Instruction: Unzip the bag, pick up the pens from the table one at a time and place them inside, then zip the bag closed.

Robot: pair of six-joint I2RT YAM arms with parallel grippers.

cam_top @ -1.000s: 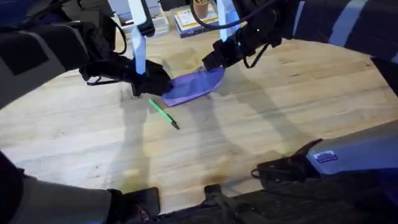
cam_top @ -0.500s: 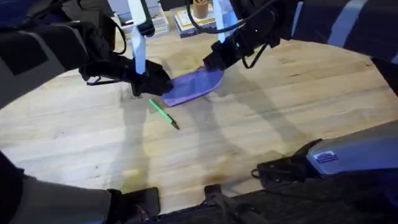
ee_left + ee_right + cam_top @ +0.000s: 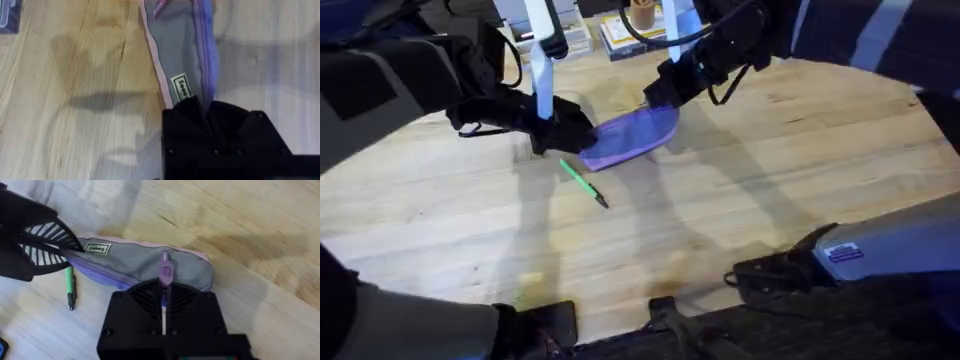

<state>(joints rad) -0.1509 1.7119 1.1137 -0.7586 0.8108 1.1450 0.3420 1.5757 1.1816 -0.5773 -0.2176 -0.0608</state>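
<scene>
Since 1 second ago the right gripper (image 3: 657,97) has drawn slightly farther from the left, and the small lilac fabric pouch (image 3: 632,137) lies stretched flatter between them. Overhead, the left gripper (image 3: 578,140) clamps the pouch's near-left end on the pale plank table (image 3: 770,190); the thin green pen (image 3: 583,183) lies just beside it, toward the bases. In the left wrist view, the black fingers are pinched on the pouch's end (image 3: 187,55). In the right wrist view, the fingers close on the purple zipper pull (image 3: 164,273), arm reaching low.
</scene>
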